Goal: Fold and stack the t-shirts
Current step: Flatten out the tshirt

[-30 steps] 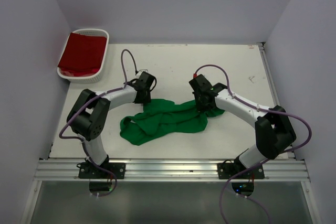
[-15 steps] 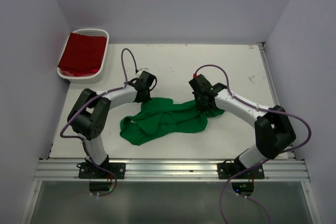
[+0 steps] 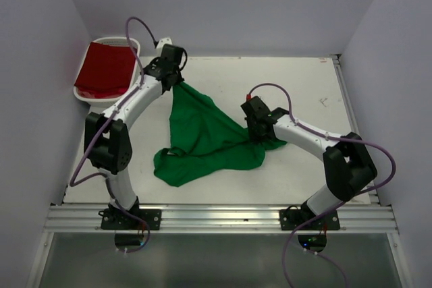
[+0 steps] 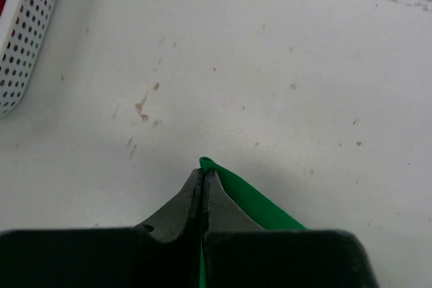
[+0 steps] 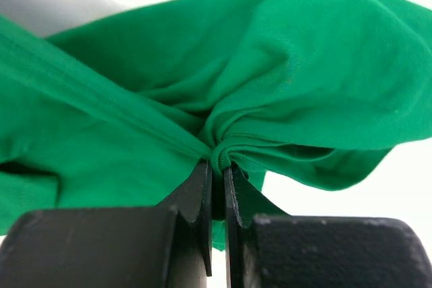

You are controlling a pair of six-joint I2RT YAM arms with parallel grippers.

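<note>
The bright green t-shirt (image 3: 202, 136) is stretched over the middle of the white table (image 3: 297, 85), from a raised corner at the far left down to a heap near the front. My left gripper (image 3: 178, 84) is shut on that raised corner, a green tip (image 4: 206, 164) poking out past the closed jaws. My right gripper (image 3: 260, 133) is shut on a bunched fold of the same shirt (image 5: 223, 156) at its right side. The dark red t-shirt (image 3: 104, 69) lies in the white basket (image 3: 125, 96) at the far left.
The basket's perforated wall (image 4: 27, 38) shows at the left edge of the left wrist view. Purple cables loop above both arms. Grey walls close the table on three sides, and a metal rail (image 3: 216, 217) runs along the near edge.
My left gripper closed on the shirt's left edge, then swung up and back toward the basket, pulling the cloth into a long taut triangle. The right gripper kept its grip in place.
</note>
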